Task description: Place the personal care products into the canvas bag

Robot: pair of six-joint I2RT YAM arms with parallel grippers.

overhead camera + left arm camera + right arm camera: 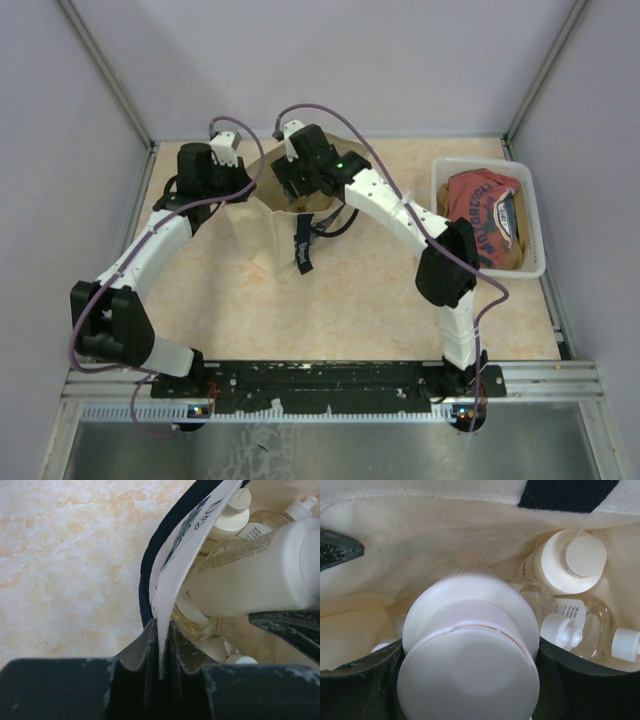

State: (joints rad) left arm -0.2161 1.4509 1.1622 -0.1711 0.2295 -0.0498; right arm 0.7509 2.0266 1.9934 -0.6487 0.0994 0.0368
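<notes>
Bag stands at 12 o'clock on bench. Left end effector is clamped on its rim. Right end effector is inside the mouth, closed around a white jar, not yet released. Lying in the bag: second jar at 2 o'clock, clear bottle at 3. No stray products visible on bench; judged last item, only release left.

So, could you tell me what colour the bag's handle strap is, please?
Dark navy strap, on the cream canvas bag; the left wrist view shows it best.
</notes>
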